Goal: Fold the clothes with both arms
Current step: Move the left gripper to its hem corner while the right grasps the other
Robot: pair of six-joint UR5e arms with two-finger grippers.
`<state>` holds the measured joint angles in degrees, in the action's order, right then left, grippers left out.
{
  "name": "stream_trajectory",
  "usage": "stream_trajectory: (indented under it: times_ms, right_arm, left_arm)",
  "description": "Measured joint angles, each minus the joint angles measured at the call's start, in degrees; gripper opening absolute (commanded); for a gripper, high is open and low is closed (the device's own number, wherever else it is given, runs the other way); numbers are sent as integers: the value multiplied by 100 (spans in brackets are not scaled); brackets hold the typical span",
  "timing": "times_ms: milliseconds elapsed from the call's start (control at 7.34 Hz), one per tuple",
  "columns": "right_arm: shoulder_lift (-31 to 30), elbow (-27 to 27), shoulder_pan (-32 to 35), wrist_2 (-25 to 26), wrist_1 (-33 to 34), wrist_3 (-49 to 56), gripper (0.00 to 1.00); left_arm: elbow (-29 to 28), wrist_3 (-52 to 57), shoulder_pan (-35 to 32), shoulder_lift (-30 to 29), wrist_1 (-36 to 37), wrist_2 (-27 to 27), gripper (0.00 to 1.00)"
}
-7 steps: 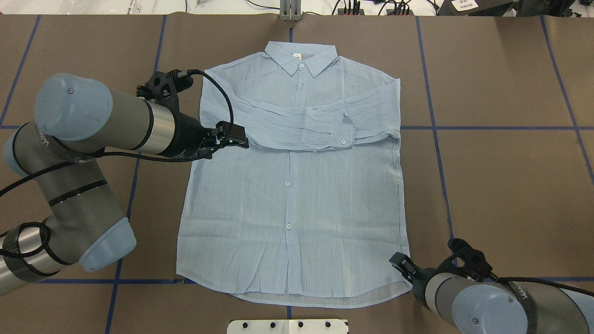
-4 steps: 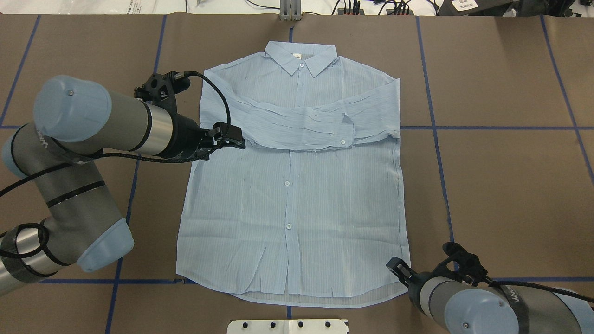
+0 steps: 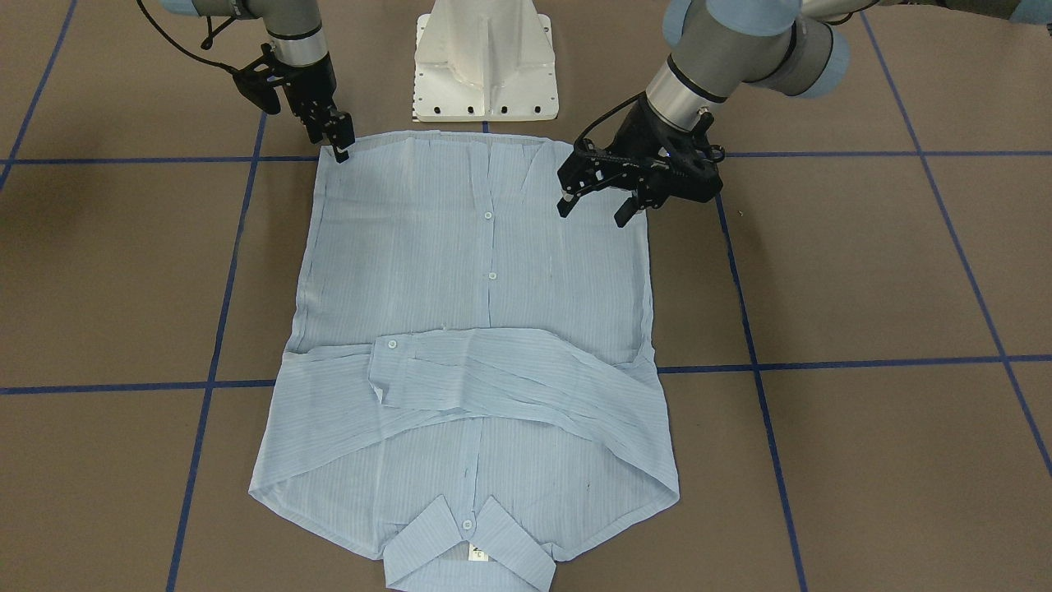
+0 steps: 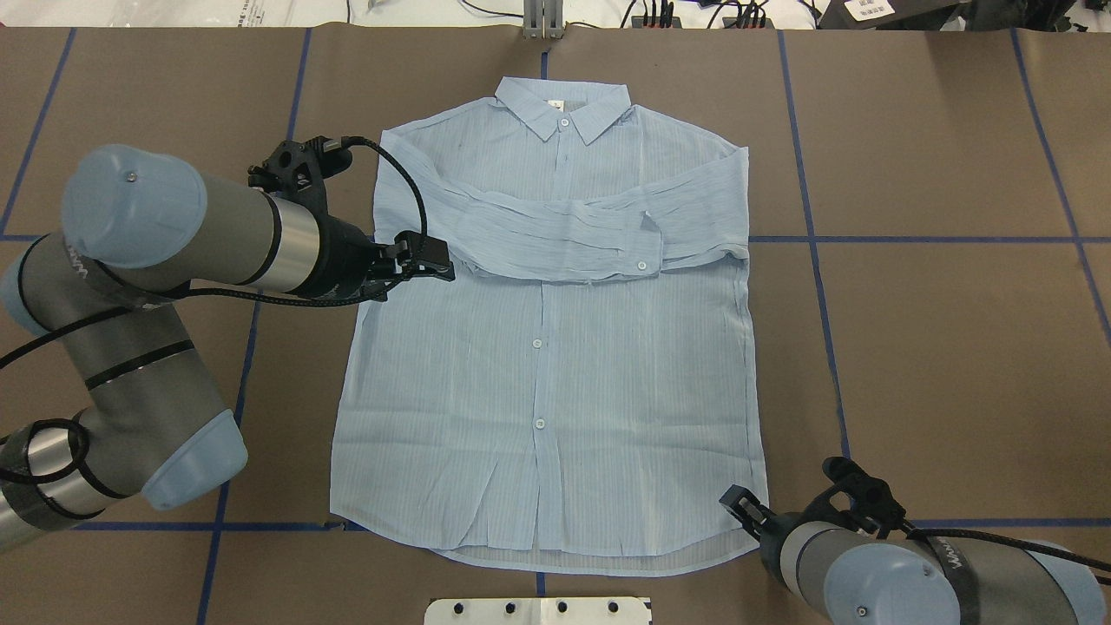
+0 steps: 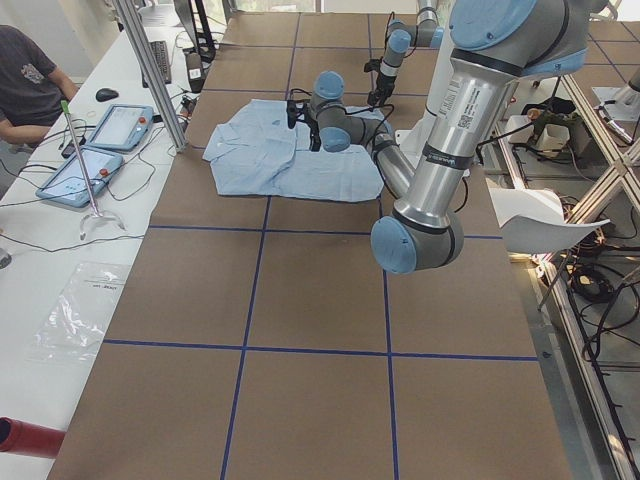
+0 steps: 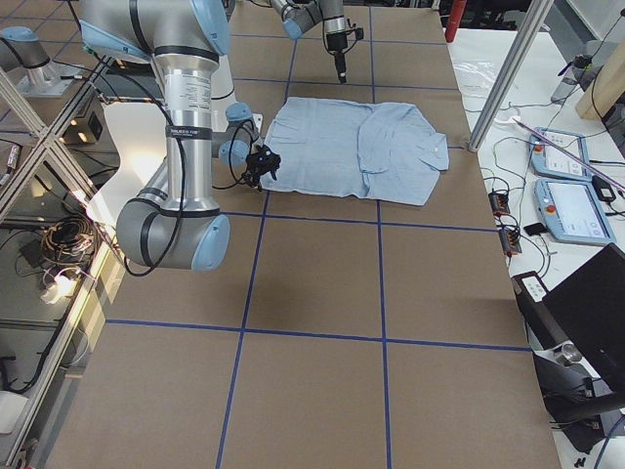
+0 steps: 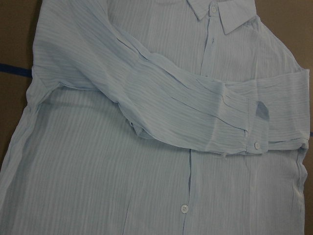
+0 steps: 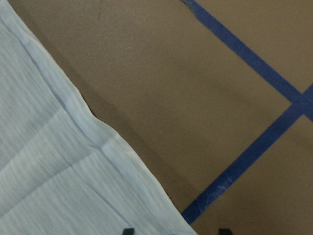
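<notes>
The light blue striped shirt lies flat and buttoned on the brown table, collar at the far side. Both sleeves are folded across the chest. My left gripper hovers open above the shirt's side edge, close to the sleeve fold; its wrist view is filled by the crossed sleeves. My right gripper is down at the hem corner. Its two fingertips stand apart, open, with the hem edge running between them.
The white pedestal base stands just behind the hem. Blue tape lines cross the brown table cover. The left arm's black cable loops over the shirt's shoulder. A person sits at a side bench with tablets.
The left gripper has drifted slightly outward toward the shirt's side edge. The right gripper has shifted a little closer to the hem corner. The shirt has not moved.
</notes>
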<state>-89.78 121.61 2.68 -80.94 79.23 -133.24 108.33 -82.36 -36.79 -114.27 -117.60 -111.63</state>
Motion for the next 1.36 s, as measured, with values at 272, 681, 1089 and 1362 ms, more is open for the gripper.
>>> stream_trajectory:
  times_ms: [272,681,1089,1362]
  right_arm:
    - [31,0,-2,0,93,0,0]
    - [31,52,26,-6,109,0,0]
    - [22,93,48,-9,110,0,0]
    - [13,172,59,-17,116,0,0]
  left_arm:
    - [1,0,-2,4,0,1,96]
    - [6,-1,1,57,4,3,96]
    - [70,-174,44,351,4,70,87]
    - [393,-563,418,989,8,417,85]
